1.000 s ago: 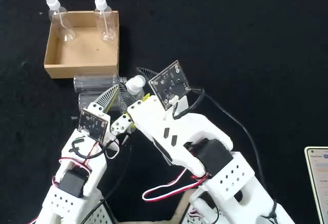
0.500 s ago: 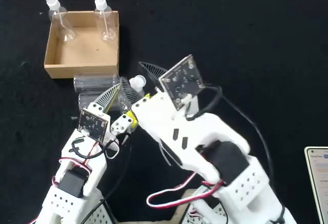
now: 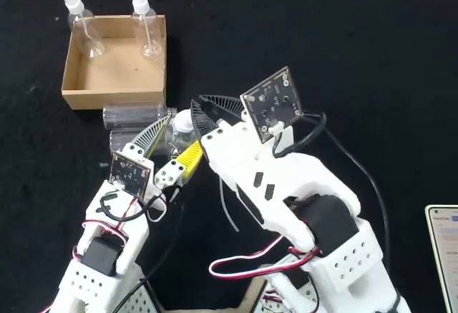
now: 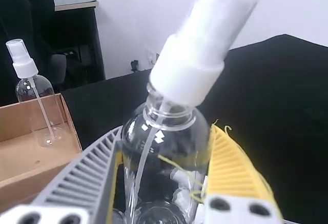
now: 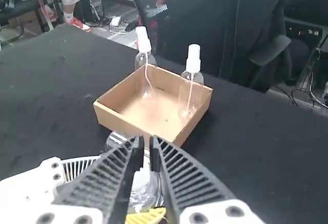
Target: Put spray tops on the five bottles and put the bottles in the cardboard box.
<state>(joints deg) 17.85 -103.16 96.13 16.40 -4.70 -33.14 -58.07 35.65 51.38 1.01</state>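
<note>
White spray top (image 4: 197, 55): my right gripper (image 5: 144, 141) is shut, empty, beside it; wrist has swung rightward.
Bottle (image 4: 164, 157): clamped in my left gripper (image 4: 166, 134), beside cardboard box's (image 3: 114, 100) near edge.
Table (image 3: 372, 55): right half open.

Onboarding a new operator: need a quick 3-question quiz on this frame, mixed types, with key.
1. How many bottles stand in the cardboard box?
2. True or false: the left tool grips a bottle with a spray top at its neck.
3. Where do the lying bottles rest? A) in the box B) on the table beside the box C) on top of the box's bottles
Key: 1) two 2) true 3) B
</note>
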